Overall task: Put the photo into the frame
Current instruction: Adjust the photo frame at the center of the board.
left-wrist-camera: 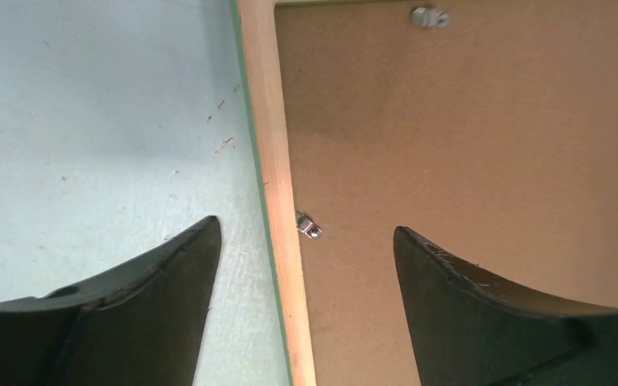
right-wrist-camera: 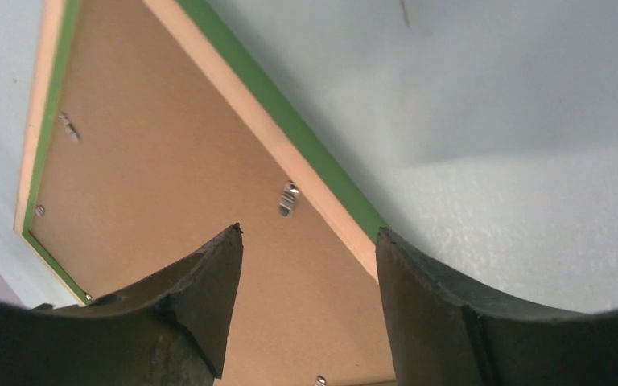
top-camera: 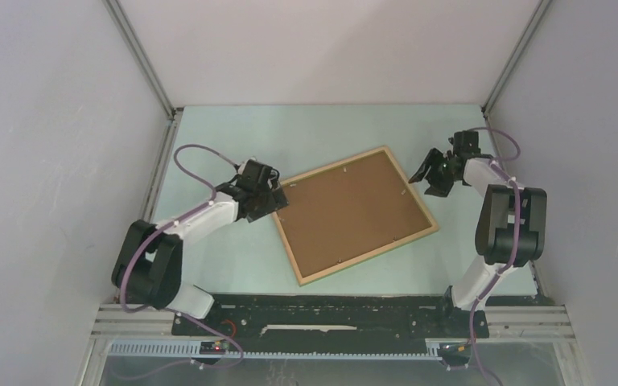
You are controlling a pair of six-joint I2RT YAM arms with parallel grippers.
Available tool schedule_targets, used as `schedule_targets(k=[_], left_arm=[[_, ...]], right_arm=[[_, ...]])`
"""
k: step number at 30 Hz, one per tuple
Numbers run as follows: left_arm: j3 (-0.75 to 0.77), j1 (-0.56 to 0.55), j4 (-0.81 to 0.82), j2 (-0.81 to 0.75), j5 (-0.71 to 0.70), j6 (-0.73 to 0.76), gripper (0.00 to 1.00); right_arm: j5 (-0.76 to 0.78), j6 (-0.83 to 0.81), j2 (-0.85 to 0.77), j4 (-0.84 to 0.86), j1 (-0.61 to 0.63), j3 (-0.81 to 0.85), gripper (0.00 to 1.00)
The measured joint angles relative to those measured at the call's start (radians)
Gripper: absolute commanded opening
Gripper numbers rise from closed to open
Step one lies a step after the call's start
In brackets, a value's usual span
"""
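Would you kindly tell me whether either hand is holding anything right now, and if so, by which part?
Nothing is held. Both the left hand and right hand are open, each poised over an edge of the frame.

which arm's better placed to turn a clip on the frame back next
Left, probably. The left gripper hangs open astride the edge of the frame, a clip right between its fingers. The right gripper is open too, but its nearest clip lies further ahead.
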Motion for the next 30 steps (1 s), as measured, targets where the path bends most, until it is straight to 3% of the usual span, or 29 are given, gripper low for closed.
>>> schedule_targets(k=[4,7,9,13,17,23,26,30], left_arm=[[0.018,0.007,-0.032,-0.068,-0.04,0.085,0.97],[0.094,0.02,-0.087,-0.05,-0.061,0.164,0.97],[0.191,0.026,-0.117,0.006,-0.08,0.224,0.97],[0.378,0.037,-0.101,0.181,-0.119,0.322,0.98],[0.482,0.056,-0.084,0.339,-0.064,0.389,0.98],[0.53,0.066,-0.087,0.442,0.043,0.42,0.96],[0.529,0.066,-0.079,0.441,0.08,0.412,0.93],[0.515,0.068,-0.068,0.441,0.127,0.383,0.87]], right_arm=[[0.07,-0.02,-0.013,-0.042,0.031,0.084,0.77],[0.131,-0.024,-0.054,-0.09,0.039,0.109,0.7],[0.166,-0.015,-0.105,-0.114,0.045,0.094,0.71],[0.21,0.016,-0.302,-0.102,0.107,-0.07,0.75],[0.203,0.03,-0.51,-0.114,0.257,-0.247,0.77],[0.172,0.076,-0.731,-0.117,0.256,-0.476,0.76],[0.142,0.121,-0.755,-0.082,0.256,-0.565,0.74],[0.092,0.166,-0.657,-0.013,0.256,-0.601,0.73]])
